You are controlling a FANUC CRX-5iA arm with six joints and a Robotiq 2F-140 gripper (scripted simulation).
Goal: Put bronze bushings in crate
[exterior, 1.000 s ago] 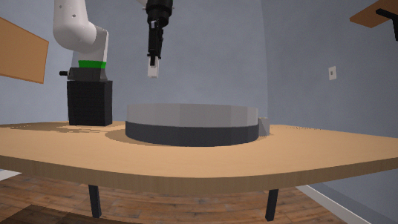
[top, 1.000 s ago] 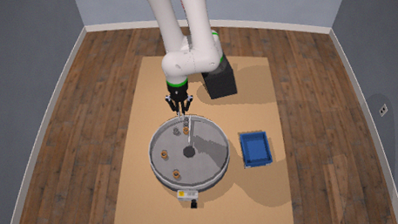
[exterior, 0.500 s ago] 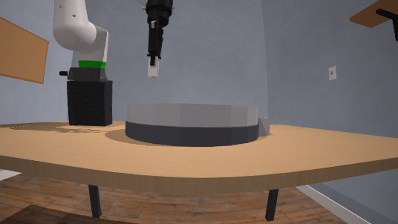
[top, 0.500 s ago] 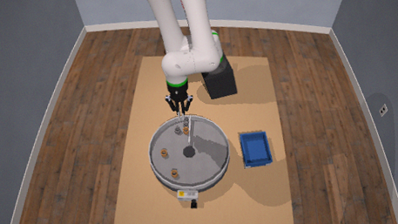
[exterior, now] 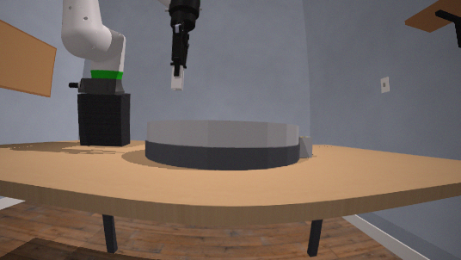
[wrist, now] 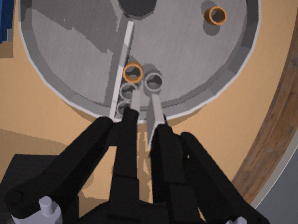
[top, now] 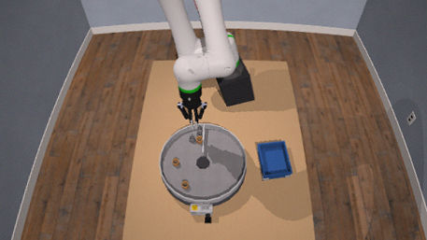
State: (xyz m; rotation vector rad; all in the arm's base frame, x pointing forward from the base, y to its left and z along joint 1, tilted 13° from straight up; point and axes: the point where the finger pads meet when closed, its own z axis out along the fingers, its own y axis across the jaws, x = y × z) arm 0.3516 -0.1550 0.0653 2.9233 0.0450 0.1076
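Note:
The turning table (top: 215,187) (exterior: 224,134) (wrist: 175,30) holds three bronze bushings. One bronze bushing (top: 200,137) (wrist: 133,81) stands by the white bar, one (top: 175,163) (wrist: 217,24) is at the left in the top view, and one (top: 185,186) is at the front. A grey bushing (top: 192,139) (wrist: 154,89) stands beside the first bronze one; two more grey bushings lie between it and the rim, partly behind a finger in the wrist view. The crate (top: 277,176) looks empty. My gripper (top: 194,126) (exterior: 177,89) (wrist: 143,103) is narrowly open and empty, above the table's rear rim.
The white bar (top: 203,139) (wrist: 122,65) runs from the hub (top: 203,162) toward the rear rim, close beside the bushings. A raised wall rings the turning table. A small box (top: 201,209) sits at its front. The black robot base (top: 237,90) (exterior: 104,120) stands behind.

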